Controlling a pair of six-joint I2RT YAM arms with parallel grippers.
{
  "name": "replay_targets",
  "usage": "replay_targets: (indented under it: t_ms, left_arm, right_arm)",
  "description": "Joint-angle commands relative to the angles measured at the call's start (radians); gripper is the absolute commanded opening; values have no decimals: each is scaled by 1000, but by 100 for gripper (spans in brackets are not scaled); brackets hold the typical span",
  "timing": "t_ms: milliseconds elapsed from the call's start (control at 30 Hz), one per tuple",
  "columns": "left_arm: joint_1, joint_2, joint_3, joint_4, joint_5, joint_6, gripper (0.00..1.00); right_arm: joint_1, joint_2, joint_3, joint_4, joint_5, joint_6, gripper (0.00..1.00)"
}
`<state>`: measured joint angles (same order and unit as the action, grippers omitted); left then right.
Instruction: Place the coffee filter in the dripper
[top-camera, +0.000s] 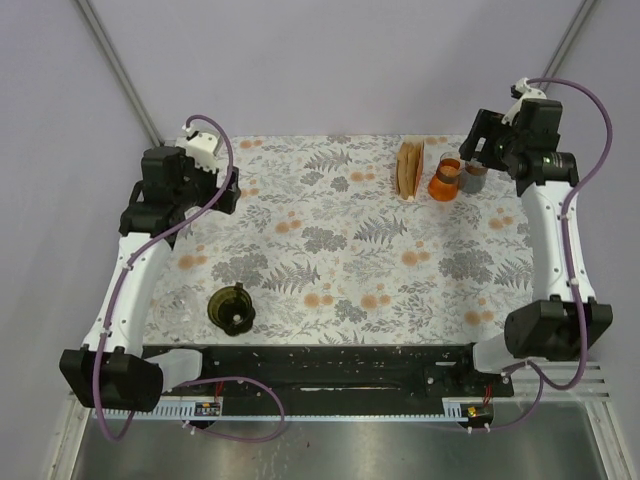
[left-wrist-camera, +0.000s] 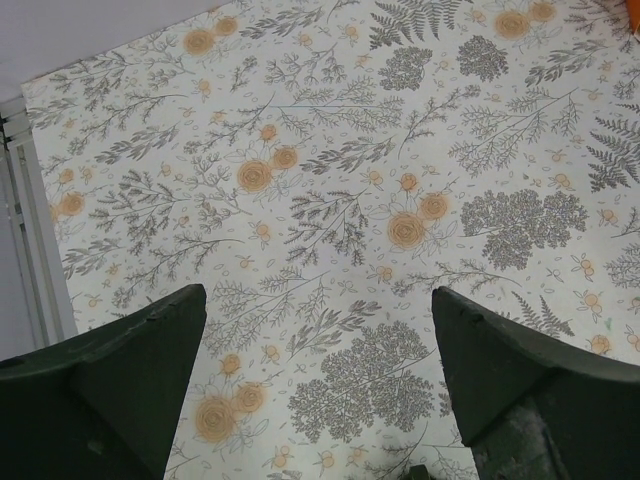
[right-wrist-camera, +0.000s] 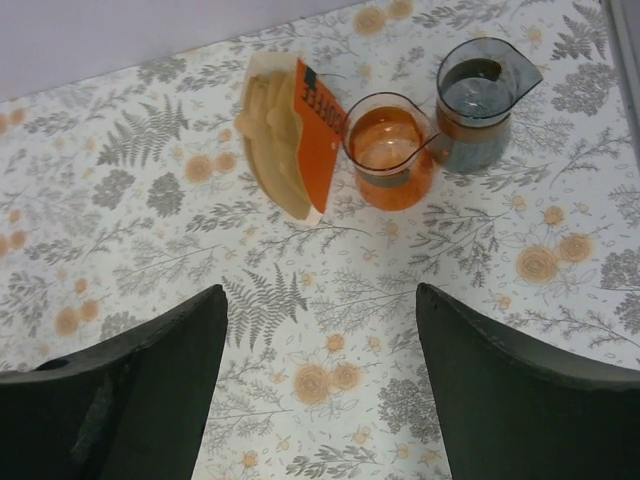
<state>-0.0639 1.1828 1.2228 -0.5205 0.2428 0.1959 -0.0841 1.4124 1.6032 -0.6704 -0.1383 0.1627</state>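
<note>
A stack of beige paper coffee filters in an orange packet (top-camera: 410, 168) stands at the back of the floral tablecloth; it also shows in the right wrist view (right-wrist-camera: 290, 135). A dark olive dripper (top-camera: 231, 307) sits at the front left, seen from above. My right gripper (top-camera: 478, 140) hangs open and empty above the back right, short of the filter packet, as the right wrist view (right-wrist-camera: 320, 290) shows. My left gripper (top-camera: 228, 190) is open and empty over bare cloth at the back left, also seen in the left wrist view (left-wrist-camera: 318, 295). The dripper shows partly at the bottom of the left wrist view.
An orange translucent spouted cup (top-camera: 446, 178) and a grey one (top-camera: 474, 176) stand right of the filter packet; both show in the right wrist view, the orange cup (right-wrist-camera: 390, 150) and the grey cup (right-wrist-camera: 478, 100). The cloth's left edge (left-wrist-camera: 40, 230) is near the left gripper.
</note>
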Motion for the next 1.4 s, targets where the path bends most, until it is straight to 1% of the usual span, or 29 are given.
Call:
replay_targets:
  t_ms: [0,33,133,300,367,467,600,733,833,1133,1367]
  left_arm:
    - [7,15,84,-65,-8,28,99]
    - [7,17,89,-70,-8,30,99]
    - [7,32,107,-95,-19,31,99]
    - [7,57,121,-122,-19,24,99]
    - [7,66,124,-130,-20,22,99]
    - [7,75,121,-134,-23,16,99]
    - [7,83,116,-139,-19,10,99]
    - [7,86,112,-147,-17,8,99]
    - [7,89,115,-153,-17,8,99]
    - [7,97,119,-157,-7,2,99]
    - [7,93,122,-162,-8,2,99]
  right_arm:
    - [3,178,179,-142,132,-40,81]
    - [3,227,219,-155,161,-38,80]
    - [3,351,317,-182,177,-23,75]
    - [3,506,441,-186,218,0,68]
    - [3,565,486,-187,246,1,66]
    - [3,655,569,-210,272,3,67]
    - [3,790,725,-273,279,4,66]
    - [3,888,830,-336,267,17,62]
    - [3,910,833,-342,267,26,58]
    - [3,913,758,-317,249,31,47]
    - [3,938,765,-319,232,35,44]
